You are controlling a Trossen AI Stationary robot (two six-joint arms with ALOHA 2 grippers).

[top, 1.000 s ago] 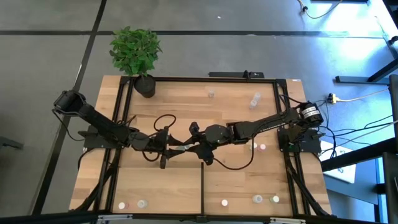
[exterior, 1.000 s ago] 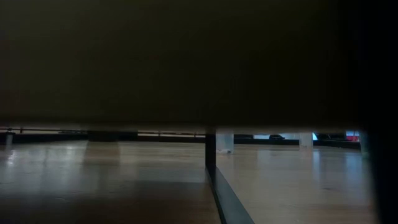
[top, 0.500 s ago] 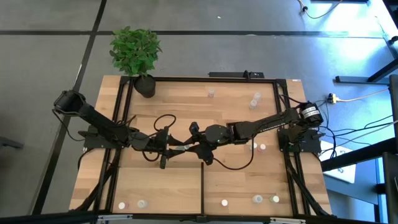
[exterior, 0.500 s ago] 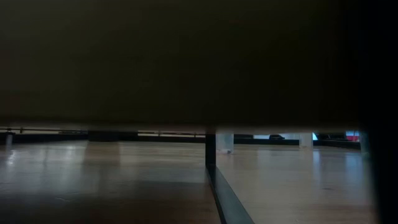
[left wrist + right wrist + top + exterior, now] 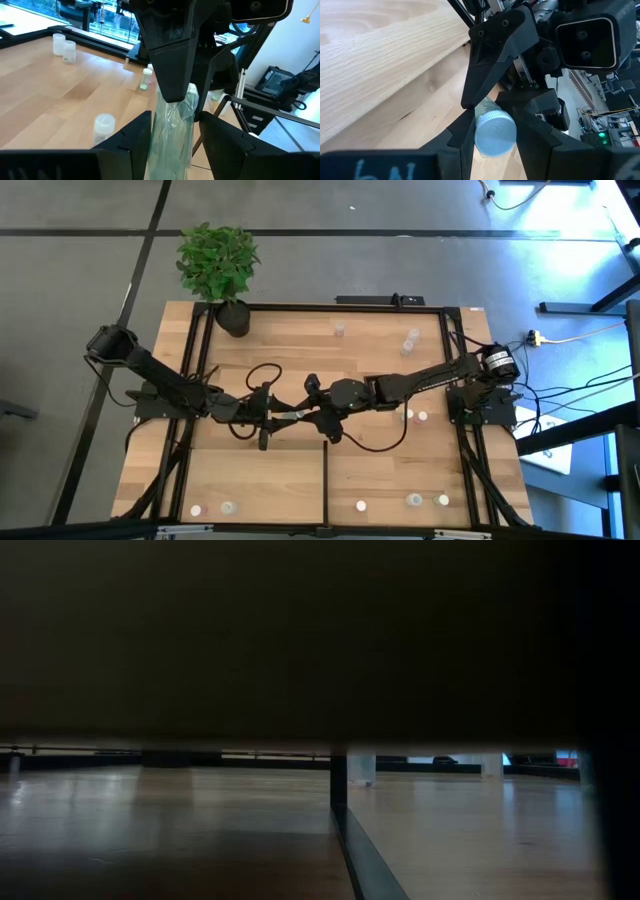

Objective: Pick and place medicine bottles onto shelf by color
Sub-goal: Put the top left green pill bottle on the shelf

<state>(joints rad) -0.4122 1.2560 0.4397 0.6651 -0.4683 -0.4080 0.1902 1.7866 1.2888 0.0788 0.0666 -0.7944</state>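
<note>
Both grippers, left [image 5: 283, 418]; right [image 5: 305, 417], clamp one clear bottle [image 5: 172, 122] in mid-air.

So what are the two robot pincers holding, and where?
One clear bottle, together: the right pincer grips its white-capped end, the left pincer its other end.

Left hand [image 5: 283, 418] and right hand [image 5: 300, 416] meet mid-table, both clamped on one bottle [image 5: 494, 134].

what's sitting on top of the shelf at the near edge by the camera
Along the shelf's near edge stand five small medicine bottles: two left of the black divider bar, three right of it. What lies beneath the two arms at the middle is covered.
</note>
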